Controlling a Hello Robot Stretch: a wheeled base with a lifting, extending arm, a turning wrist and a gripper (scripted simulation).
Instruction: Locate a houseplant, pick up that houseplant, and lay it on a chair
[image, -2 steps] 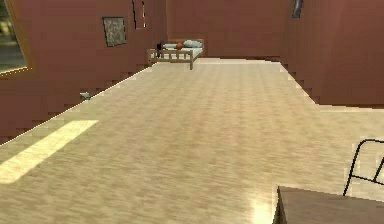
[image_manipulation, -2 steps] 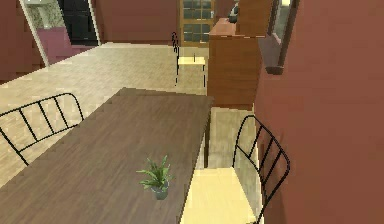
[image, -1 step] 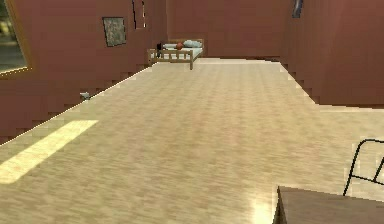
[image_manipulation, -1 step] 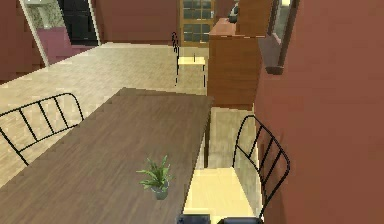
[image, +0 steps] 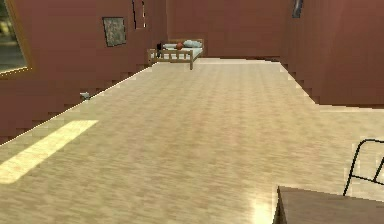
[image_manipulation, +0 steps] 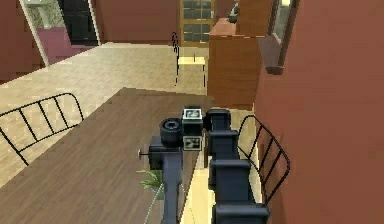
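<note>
Gripper (image_manipulation: 148, 153) near possible houseplant (image_manipulation: 151, 181)

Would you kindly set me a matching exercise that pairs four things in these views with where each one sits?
Things:
1. framed picture
2. low bed
3. green leaves
4. wooden cabinet

Places:
A. low in the arm side view, just left of the arm
B. far off, near the forward view's top middle
C. past the table's far end, arm side view's upper right
D. hanging high at the forward view's left

Pairs: 1-D, 2-B, 3-A, 4-C.
</note>
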